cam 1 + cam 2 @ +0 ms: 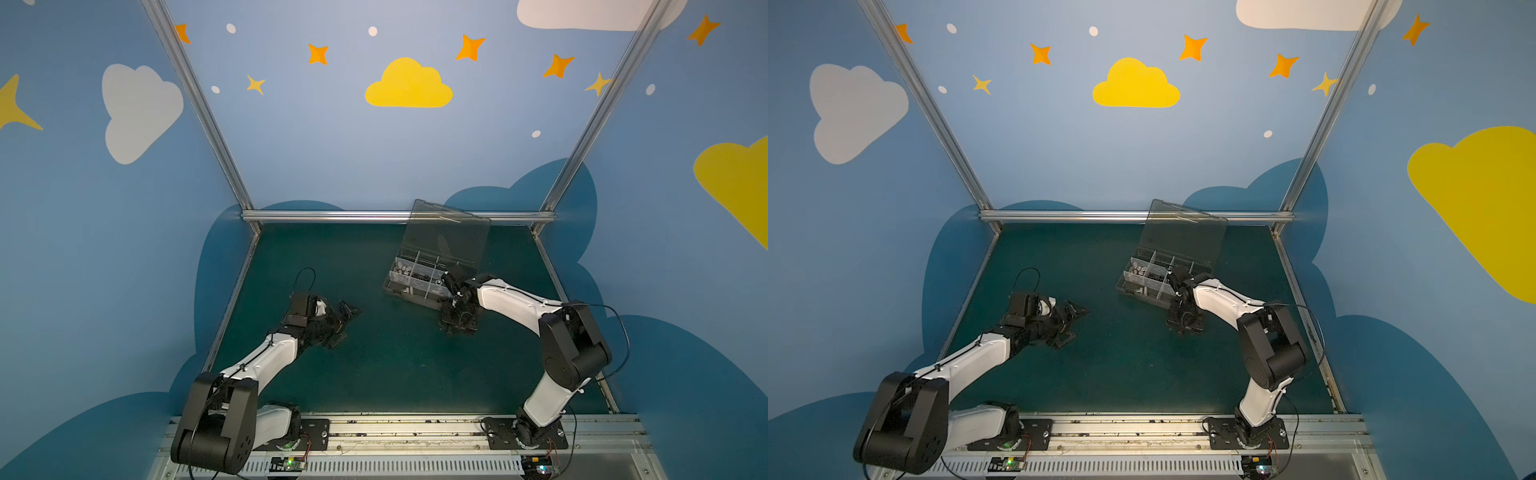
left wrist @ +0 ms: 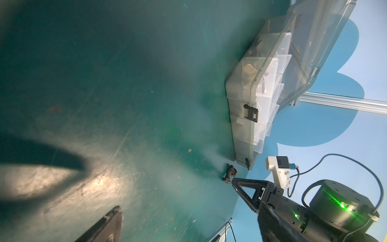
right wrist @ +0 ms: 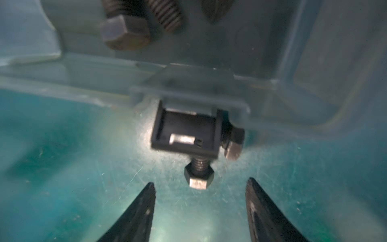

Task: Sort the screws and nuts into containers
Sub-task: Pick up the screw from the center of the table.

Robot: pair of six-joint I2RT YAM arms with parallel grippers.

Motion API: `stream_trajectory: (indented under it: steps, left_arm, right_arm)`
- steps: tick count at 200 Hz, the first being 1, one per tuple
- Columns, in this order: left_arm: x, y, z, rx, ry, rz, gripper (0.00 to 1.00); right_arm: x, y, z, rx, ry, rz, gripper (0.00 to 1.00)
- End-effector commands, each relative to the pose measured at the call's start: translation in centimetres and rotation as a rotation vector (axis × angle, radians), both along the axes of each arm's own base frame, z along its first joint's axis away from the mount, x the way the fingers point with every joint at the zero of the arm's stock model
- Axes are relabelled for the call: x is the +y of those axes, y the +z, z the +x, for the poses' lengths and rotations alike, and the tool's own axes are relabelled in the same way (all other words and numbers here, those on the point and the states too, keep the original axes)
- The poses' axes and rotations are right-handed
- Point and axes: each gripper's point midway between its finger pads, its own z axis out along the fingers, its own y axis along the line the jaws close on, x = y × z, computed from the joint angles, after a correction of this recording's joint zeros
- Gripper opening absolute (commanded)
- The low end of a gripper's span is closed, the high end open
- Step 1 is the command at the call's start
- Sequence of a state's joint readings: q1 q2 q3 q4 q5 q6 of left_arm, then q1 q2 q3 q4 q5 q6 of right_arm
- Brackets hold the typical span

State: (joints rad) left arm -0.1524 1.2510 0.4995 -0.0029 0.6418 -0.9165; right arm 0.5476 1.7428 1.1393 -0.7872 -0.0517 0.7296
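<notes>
Wrist views show me two screws (image 3: pixel 198 167) on the bench (image 3: pixel 62 167) at the box (image 3: pixel 83 69) latch (image 3: pixel 184 130); top views hide them. My right gripper (image 3: pixel 200 182) gapes wide, one screw just ahead of its tips, untouched. My left gripper (image 1: pixel 349 324) is wide too, well off the box.

A dark green mat (image 1: pixel 386 365) covers the table, scuffed and scratched up close. An aluminium bar (image 1: pixel 374 216) runs along the mat's far edge, and slanted posts (image 1: pixel 195 104) rise from its two far corners. Behind the mat, the blue wall carries a yellow cloud (image 1: pixel 409 85) and orange stars (image 1: pixel 318 54). A slotted metal rail (image 1: pixel 407 465) lines the mat's near edge.
</notes>
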Motion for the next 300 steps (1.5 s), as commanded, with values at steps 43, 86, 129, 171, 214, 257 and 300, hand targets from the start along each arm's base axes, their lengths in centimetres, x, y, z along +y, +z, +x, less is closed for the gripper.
stream_trajectory:
  steps: [43, 86, 129, 171, 214, 257, 300]
  left_arm:
    - [0.0, 0.4, 0.5, -0.017, -0.005, 0.008, 1.0]
    - [0.0, 0.3, 0.5, -0.018, -0.004, 0.008, 1.0]
    - [0.0, 0.4, 0.5, -0.02, -0.002, 0.008, 1.0]
    - [0.1, 0.4, 0.4, -0.02, -0.001, 0.01, 1.0]
    - [0.2, 0.4, 0.2, -0.021, 0.002, 0.013, 1.0]
    - [0.2, 0.5, 0.1, -0.024, 0.004, 0.016, 1.0]
    - [0.2, 0.5, 0.2, -0.025, 0.004, 0.014, 1.0]
  right_arm:
    - [0.4, -0.9, -0.1, 0.021, 0.005, -0.02, 0.63]
    - [0.6, -1.3, -0.5, 0.029, 0.02, -0.037, 0.59]
    - [1.0, -1.8, -0.6, 0.044, 0.034, -0.052, 0.58]
    - [1.0, -1.9, -0.5, 0.042, 0.044, -0.063, 0.54]
    - [0.9, -2.3, -0.6, 0.048, 0.048, -0.067, 0.45]
    - [0.5, -2.6, -0.6, 0.05, 0.052, -0.092, 0.4]
    - [0.2, -3.0, -0.6, 0.058, 0.054, -0.106, 0.38]
